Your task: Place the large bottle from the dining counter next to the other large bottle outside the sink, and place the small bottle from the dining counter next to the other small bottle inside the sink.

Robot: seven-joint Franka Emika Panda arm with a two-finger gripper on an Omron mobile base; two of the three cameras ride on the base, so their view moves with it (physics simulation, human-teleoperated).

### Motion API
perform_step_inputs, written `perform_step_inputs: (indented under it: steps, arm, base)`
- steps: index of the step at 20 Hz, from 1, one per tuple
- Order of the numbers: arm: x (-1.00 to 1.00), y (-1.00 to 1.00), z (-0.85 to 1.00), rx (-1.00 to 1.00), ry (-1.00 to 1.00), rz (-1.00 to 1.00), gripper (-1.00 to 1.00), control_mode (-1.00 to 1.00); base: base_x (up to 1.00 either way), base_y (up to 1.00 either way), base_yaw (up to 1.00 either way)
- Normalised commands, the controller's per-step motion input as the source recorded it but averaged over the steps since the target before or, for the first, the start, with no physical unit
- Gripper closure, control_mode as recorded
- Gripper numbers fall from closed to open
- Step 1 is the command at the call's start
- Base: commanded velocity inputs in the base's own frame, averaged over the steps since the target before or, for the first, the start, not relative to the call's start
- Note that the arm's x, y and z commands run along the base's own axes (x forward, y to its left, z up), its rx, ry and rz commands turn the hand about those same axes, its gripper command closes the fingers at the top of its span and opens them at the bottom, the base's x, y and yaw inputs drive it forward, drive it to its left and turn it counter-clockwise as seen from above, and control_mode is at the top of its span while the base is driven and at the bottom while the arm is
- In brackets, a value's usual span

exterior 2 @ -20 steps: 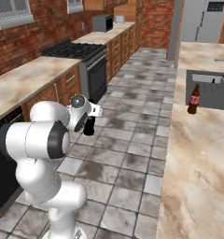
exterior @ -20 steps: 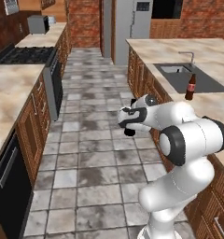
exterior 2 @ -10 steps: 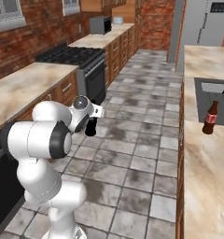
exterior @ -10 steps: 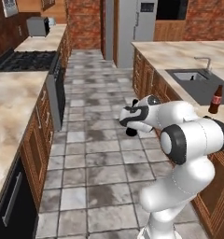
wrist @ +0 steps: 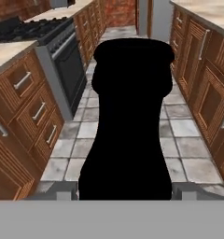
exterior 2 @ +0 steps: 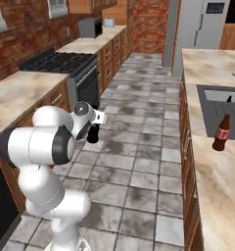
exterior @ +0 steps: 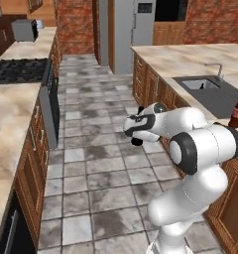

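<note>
My gripper [exterior: 136, 133] hangs over the tiled aisle, shut on the large bottle [wrist: 130, 116]. In the hand view that bottle is a black silhouette rising between the fingers. From the base it appears as a dark stub under the hand [exterior 2: 93, 133]. The other large bottle [exterior: 236, 111] [exterior 2: 221, 133], dark with a red label, stands upright on the stone counter beside the sink [exterior: 212, 94] [exterior 2: 222, 98]. It is well to the right of my hand. The basin's inside is too small to make out. The small bottle is out of view.
A black stove [exterior 2: 60, 62] with an oven door [wrist: 69, 70] sits in the counter run [exterior: 12, 106] along the brick wall on the left. Wooden cabinets [wrist: 202, 88] line the right side. A steel fridge [exterior: 136, 30] closes the far end. The tiled aisle [exterior: 96, 163] runs between the counters.
The whole picture has shifted, so the base has driven: the sink and the standing bottle now lie further right and nearer. My arm's pose and its grip on the bottle look unchanged.
</note>
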Motion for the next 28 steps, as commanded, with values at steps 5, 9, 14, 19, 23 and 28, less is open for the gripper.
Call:
perform_step_inputs:
  steps: [5, 9, 14, 19, 23, 28]
  arm:
    - [0.00, 0.00, 0.00, 0.00, 0.00, 0.00, 1.00, 1.00]
    - [0.00, 0.00, 0.00, 0.00, 0.00, 0.00, 1.00, 1.00]
    - [0.00, 0.00, 0.00, 0.00, 0.00, 0.00, 1.00, 1.00]
    - [0.00, 0.00, 0.00, 0.00, 0.00, 0.00, 1.00, 1.00]
    - [0.00, 0.00, 0.00, 0.00, 0.00, 0.00, 1.00, 1.00]
    - [0.00, 0.00, 0.00, 0.00, 0.00, 0.00, 1.00, 1.00]
  base:
    - [0.09, 0.21, -0.42]
    - [0.00, 0.36, -0.47]
    - [0.00, 0.37, -0.46]
    - [0.00, 0.29, -0.42]
    - [0.00, 0.16, -0.39]
    - [0.00, 0.02, -0.36]
